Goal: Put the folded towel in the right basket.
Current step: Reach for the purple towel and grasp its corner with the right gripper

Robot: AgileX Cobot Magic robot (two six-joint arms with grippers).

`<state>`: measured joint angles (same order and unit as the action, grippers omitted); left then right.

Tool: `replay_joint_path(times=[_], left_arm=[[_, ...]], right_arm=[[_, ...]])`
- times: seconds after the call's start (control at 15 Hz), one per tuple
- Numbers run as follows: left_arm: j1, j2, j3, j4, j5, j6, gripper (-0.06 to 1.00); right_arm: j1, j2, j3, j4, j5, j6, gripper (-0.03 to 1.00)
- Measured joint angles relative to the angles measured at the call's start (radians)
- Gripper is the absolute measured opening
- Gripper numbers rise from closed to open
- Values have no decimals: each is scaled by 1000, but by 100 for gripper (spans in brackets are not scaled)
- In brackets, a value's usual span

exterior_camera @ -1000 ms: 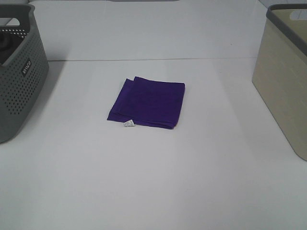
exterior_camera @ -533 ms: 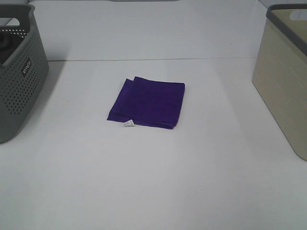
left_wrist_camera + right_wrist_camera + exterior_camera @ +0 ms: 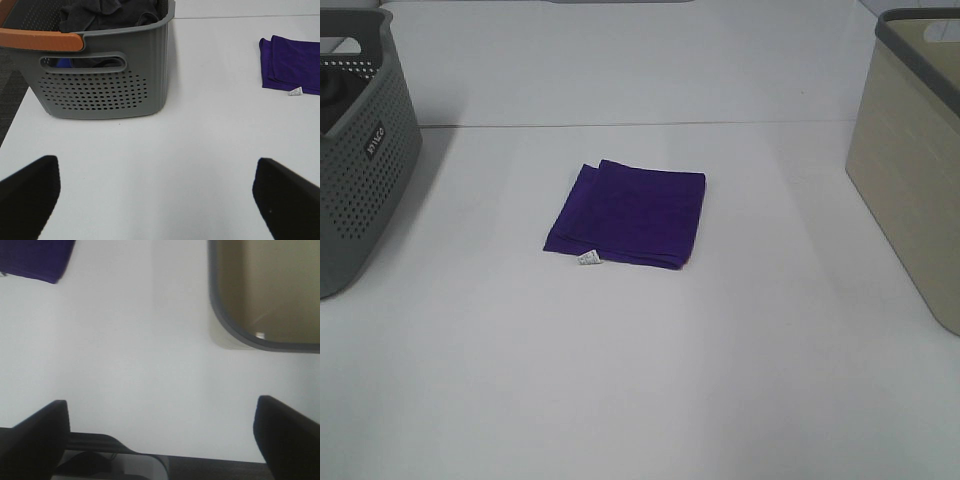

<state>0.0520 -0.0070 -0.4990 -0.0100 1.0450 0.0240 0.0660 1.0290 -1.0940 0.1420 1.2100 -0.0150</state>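
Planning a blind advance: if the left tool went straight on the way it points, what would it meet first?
Probably bare table, between the gray basket and the purple towel; neither lies in line, though depth is unclear.

1. We see the folded towel [image 3: 626, 215] lying on the table [image 3: 640, 380], between two baskets.
2. The left basket [image 3: 360, 190], holding clothes [image 3: 107, 12], stands well to its left.
3. The right basket [image 3: 910, 170] stands well right.

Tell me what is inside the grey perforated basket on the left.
The grey basket holds crumpled dark cloth, heaped near its rim. Something blue shows through the handle slot. Anything lower is hidden by the cloth and the wall.
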Motion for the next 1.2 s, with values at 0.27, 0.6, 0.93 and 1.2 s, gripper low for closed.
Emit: replay_joint_path(times=[0.27, 0.6, 0.93, 1.2], left_arm=[[0, 0, 0, 0, 0, 0, 99], [0, 0, 0, 0, 0, 0, 99], [0, 0, 0, 0, 0, 0, 99], [0, 0, 0, 0, 0, 0, 99]], right_arm=[[0, 305, -169, 220, -68, -55, 94], [8, 746, -330, 568, -131, -222, 94], [124, 1036, -444, 595, -278, -237, 93], [146, 1233, -604, 603, -315, -219, 93]])
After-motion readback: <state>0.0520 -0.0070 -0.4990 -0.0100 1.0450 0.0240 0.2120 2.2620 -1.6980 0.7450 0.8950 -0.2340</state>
